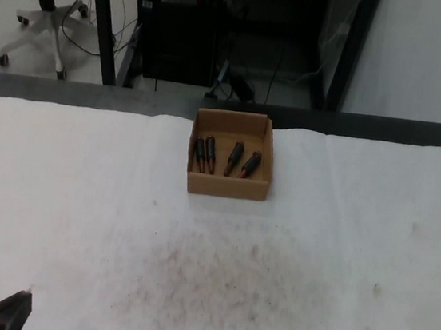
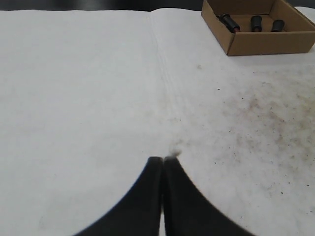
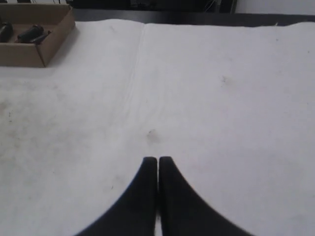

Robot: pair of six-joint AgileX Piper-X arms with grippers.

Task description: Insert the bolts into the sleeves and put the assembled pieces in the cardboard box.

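Seemingly finishing: four dark bolt-and-sleeve pieces [image 1: 234, 159] lying inside small brown cardboard box [image 1: 227, 186] at far middle of white cloth-covered bench [image 1: 80, 196]. Left gripper [image 2: 163, 160], right gripper [image 3: 157, 160] both resting pinched together, gripping nothing, well apart from box. Parking arms: keeping clear of box, avoiding nudging it

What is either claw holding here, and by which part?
Nothing. The left claw and right claw are both shut and empty; four assembled pieces lie in the cardboard box.

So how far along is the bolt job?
Looks finished: four dark pieces lie in the cardboard box. Nothing in hand: left gripper and right gripper are shut, empty, above the white cloth. Nothing visibly left.
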